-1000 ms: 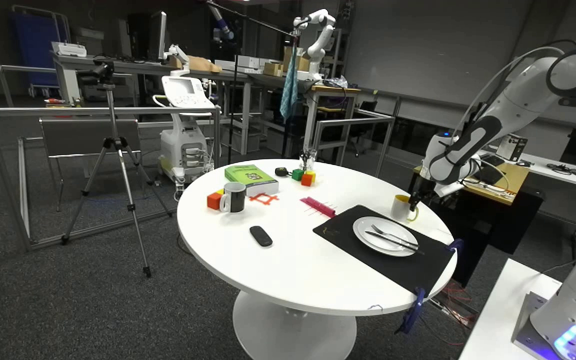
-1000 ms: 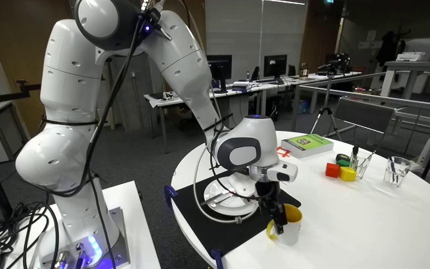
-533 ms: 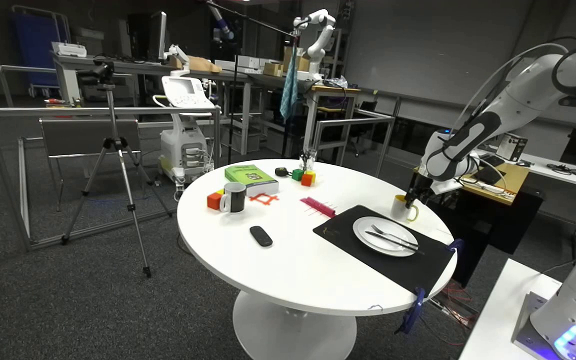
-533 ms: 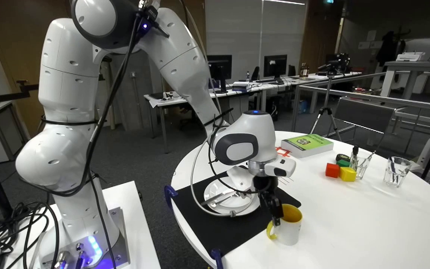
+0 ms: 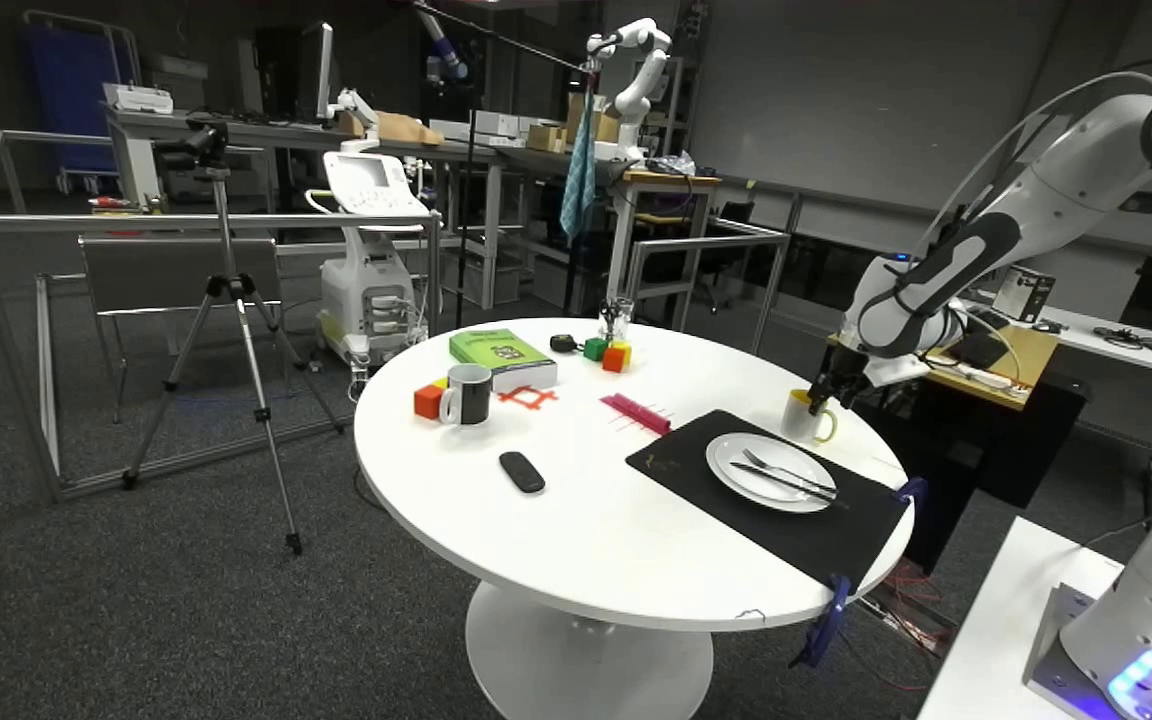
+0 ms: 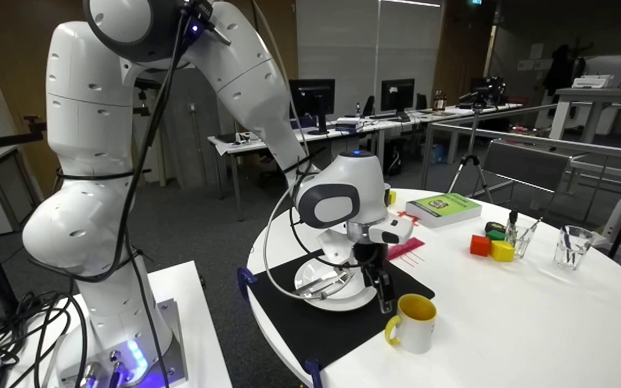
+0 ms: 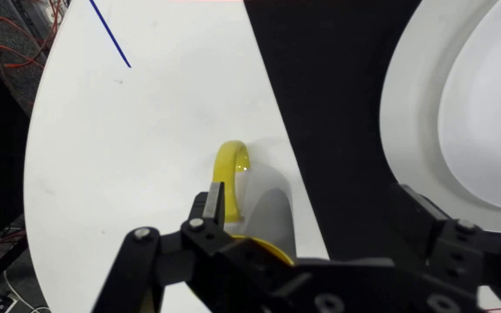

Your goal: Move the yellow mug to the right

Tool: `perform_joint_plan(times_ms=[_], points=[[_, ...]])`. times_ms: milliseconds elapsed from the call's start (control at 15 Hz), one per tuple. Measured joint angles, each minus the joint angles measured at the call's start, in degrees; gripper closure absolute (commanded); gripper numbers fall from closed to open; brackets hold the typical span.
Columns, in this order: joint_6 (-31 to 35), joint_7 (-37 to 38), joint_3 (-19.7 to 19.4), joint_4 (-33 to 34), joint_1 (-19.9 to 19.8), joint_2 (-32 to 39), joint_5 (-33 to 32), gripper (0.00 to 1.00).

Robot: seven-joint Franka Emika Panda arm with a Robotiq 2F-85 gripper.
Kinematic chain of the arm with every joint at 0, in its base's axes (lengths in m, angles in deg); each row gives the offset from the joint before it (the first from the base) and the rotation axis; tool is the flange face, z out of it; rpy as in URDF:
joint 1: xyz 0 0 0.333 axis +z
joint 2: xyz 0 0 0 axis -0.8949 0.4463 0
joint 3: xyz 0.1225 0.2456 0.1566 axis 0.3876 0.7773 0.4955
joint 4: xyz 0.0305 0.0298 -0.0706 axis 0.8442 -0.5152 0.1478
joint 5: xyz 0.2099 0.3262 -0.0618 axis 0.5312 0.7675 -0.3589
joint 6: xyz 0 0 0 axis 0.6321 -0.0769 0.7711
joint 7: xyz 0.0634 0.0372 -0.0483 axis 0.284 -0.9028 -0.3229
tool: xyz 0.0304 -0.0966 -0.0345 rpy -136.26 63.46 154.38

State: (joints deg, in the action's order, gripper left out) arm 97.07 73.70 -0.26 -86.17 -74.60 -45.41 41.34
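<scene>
The yellow mug, white outside with a yellow inside and yellow handle, stands upright on the white table beside the black mat, in both exterior views (image 5: 799,420) (image 6: 417,330). In the wrist view its handle (image 7: 224,167) shows and its rim is partly hidden under the gripper. My gripper (image 7: 311,191) is open and empty, with its jaws wide apart. One finger (image 7: 214,202) overlaps the handle in the wrist view; the other is over the mat. In an exterior view the gripper (image 6: 385,308) hangs just beside the mug, on the plate side, near rim height.
A white plate (image 5: 719,468) with knife and fork lies on the black mat (image 5: 806,545), held by blue clamps (image 5: 836,610). A black-and-white mug (image 5: 476,400), book (image 5: 501,348), remote (image 5: 521,472), red strip (image 5: 636,413), coloured blocks (image 6: 480,246) and glasses (image 6: 572,248) stand farther off.
My gripper has moved off the mug towards the plate and robot base, and slightly up; in an exterior view its fingers no longer overlap the mug. The mug has not moved.
</scene>
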Motion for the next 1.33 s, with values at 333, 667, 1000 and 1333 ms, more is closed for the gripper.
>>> perform_joint_plan(times_ms=[333,667,1000,1333], points=[[0.1,-1.1,2.9,-4.7,0.0,-4.5,4.7,0.0],[0.1,-4.1,4.8,-7.9,0.1,-7.6,6.5,0.0],[0.4,-9.0,5.4,-9.9,1.2,-9.0,6.5,0.0],[1.1,-9.8,5.4,-10.5,1.5,-9.3,6.4,0.0]])
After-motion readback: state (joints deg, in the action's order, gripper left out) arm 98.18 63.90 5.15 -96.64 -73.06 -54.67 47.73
